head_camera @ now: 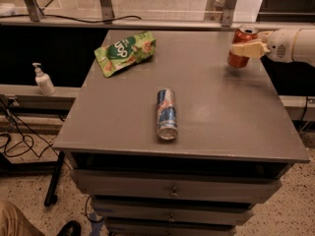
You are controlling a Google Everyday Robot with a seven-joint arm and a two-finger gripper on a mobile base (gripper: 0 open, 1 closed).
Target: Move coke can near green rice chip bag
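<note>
Place: a lab-like work room.
Signs: grey drawer cabinet point(172, 193), loose cables point(17, 140), speckled floor point(300, 215), pump bottle point(43, 80).
Gripper: the gripper point(242, 48) is at the cabinet top's far right, clamped on the coke can point(237, 61).

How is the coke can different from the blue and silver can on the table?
The coke can is red and stands roughly upright; the blue and silver can lies on its side.
The coke can is near the far right corner of the table, with the gripper at it; the blue and silver can lies near the front edge, with nothing touching it.
The coke can looks shorter and wider.
Both are drink cans on the same table.
</note>
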